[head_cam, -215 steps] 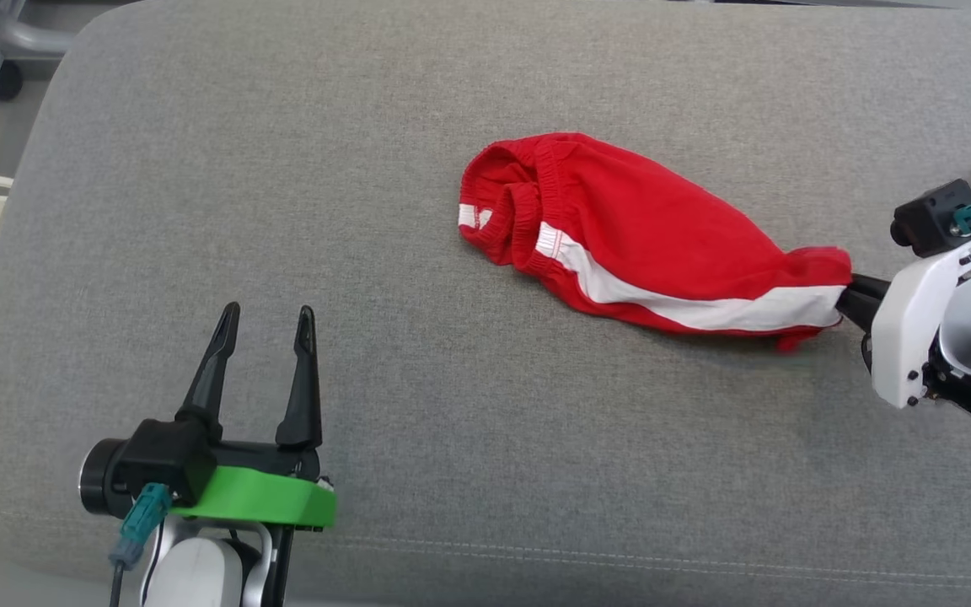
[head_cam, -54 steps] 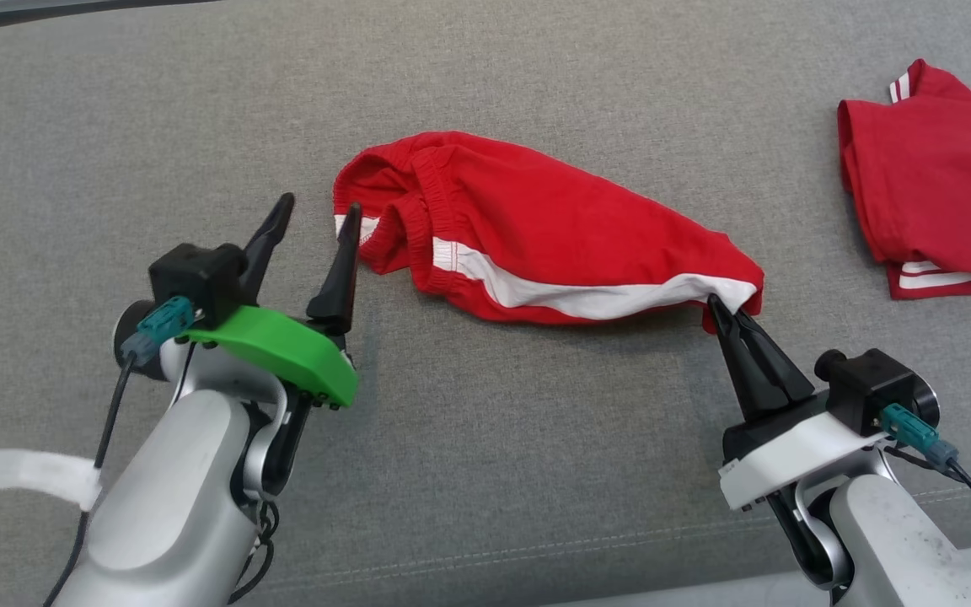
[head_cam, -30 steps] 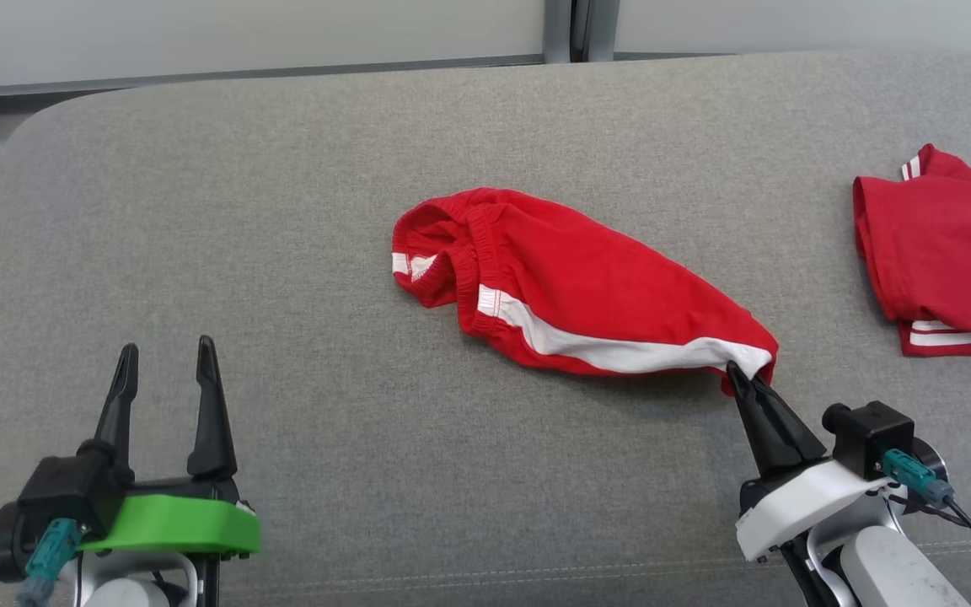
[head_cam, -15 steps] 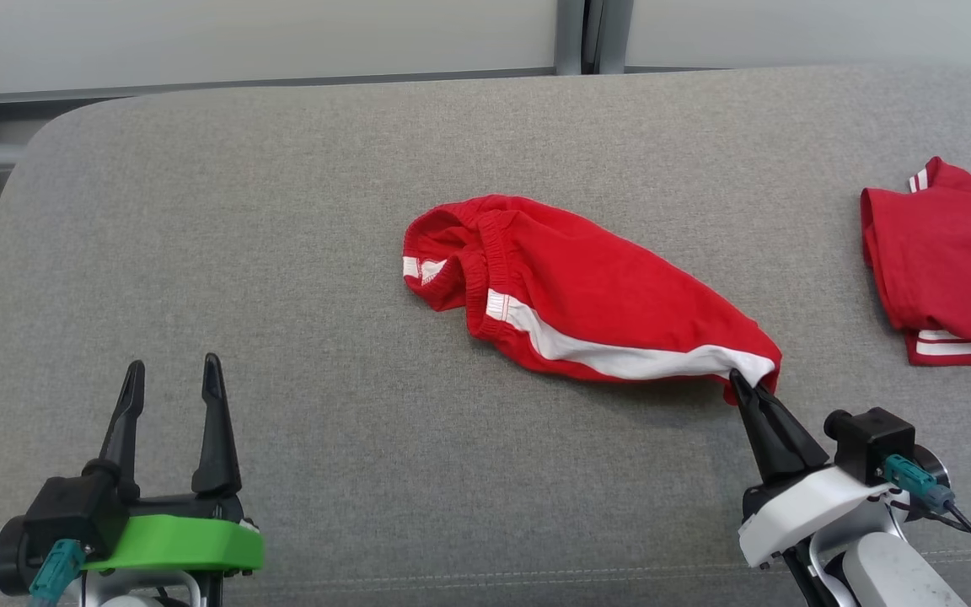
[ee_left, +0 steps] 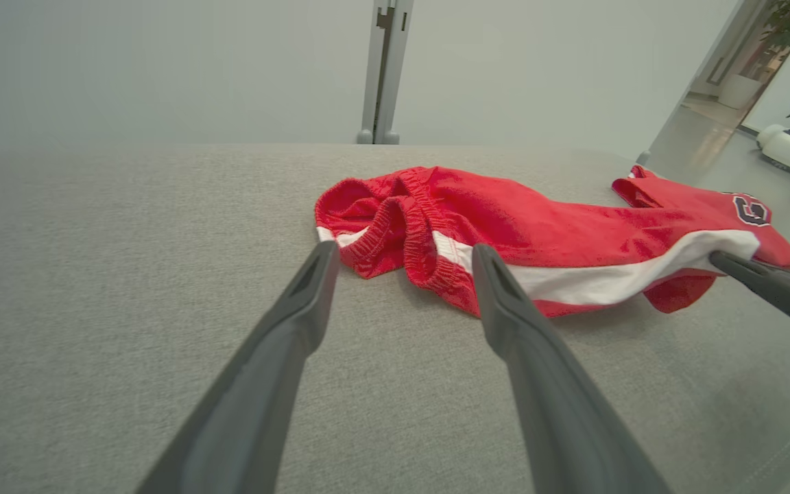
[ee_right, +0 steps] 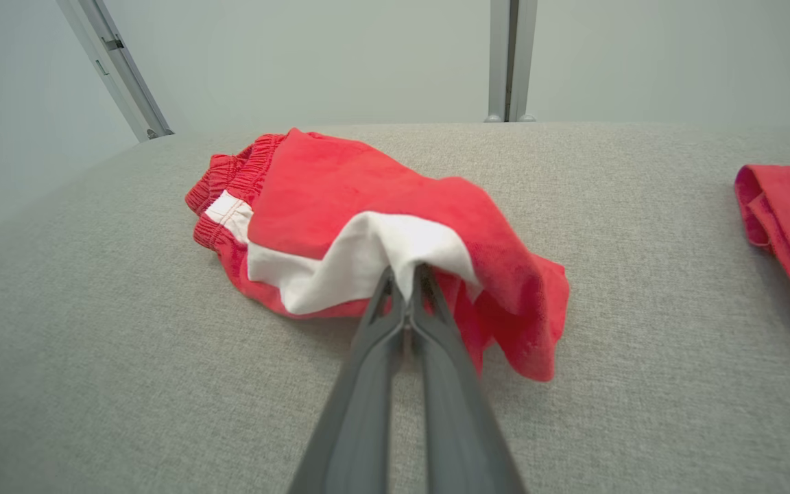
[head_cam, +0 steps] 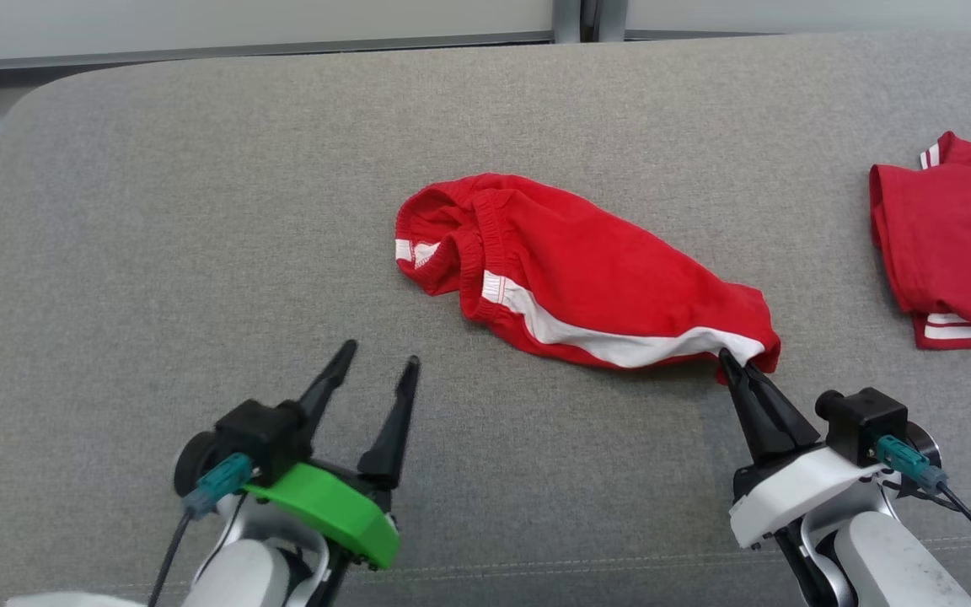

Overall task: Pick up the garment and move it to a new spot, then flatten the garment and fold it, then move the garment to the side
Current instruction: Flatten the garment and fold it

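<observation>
One grey cushion (head_cam: 140,236) under everything: woven cloth, fine fleck, rounded far-left corner, stitched seam along the near edge

Near left, the left gripper (head_cam: 380,354): two long, dark, tapering fingers (head_cam: 391,421) spread wide with nothing between them, smooth green collar (head_cam: 325,506) behind. Tips aim toward the garment (head_cam: 603,270), apart from it, bare cushion between

Garment lies mid-cushion: red shorts of soft knit, bunched into a long rumpled tube slanting from far left to near right, not flat. Its left end is the waistband (head_cam: 475,240), ribbed and gathered, doubled over into an open loop. A white stripe (head_cam: 612,344) runs along the near side to the right end

Near right, the right gripper (head_cam: 726,361): fingers pressed together, pinching the white-striped hem at the garment's right end. Right wrist view shows the cloth puckering into the tips, a loose red flap drooping just beside. Smooth white collar (head_cam: 789,497) behind

Far right, a second red garment (head_cam: 949,244): folded, lying flat, white stripes at its edges, well apart from the shorts
</observation>
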